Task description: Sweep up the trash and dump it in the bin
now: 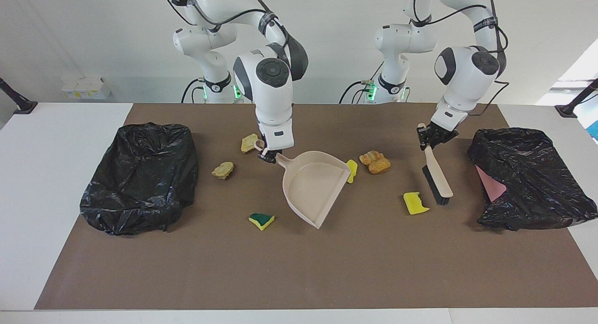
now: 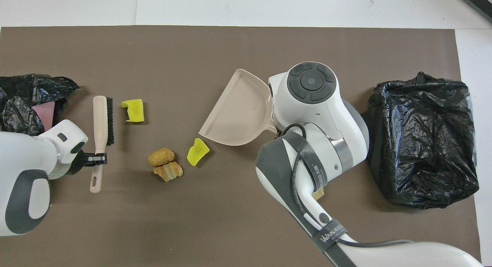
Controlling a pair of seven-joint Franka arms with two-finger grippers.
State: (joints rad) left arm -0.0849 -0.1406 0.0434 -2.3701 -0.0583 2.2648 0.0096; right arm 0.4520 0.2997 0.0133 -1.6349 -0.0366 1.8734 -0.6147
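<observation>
1. The right gripper (image 1: 269,156) was clamped on the handle of the beige dustpan (image 1: 314,186), which sat near the middle of the brown mat (image 1: 299,268) with its open mouth turned toward the left arm's end of the table.
2. The left gripper (image 1: 430,139) was clamped on the handle of the beige hand brush (image 1: 437,178), its bristles sideways above the mat, beside the black bag (image 1: 528,179) at that arm's end.
3. A yellow sponge piece (image 1: 415,203) lay just beside the brush's bristle end, between the brush and the dustpan.
4. Another yellow sponge scrap (image 1: 352,170) lay right at the dustpan's mouth edge; I could not tell whether it touched.
5. Two orange-brown bread lumps (image 1: 375,161) sat touching each other, a little past that scrap toward the brush.
6. The green-and-yellow wedge (image 1: 261,220) lay near the dustpan's closed back wall, on its side toward the right arm's end.
7. Two tan lumps (image 1: 223,170) (image 1: 249,143) lay near the dustpan's handle, between it and the second black bag (image 1: 140,177).
8. No scrap was in the pan.
</observation>
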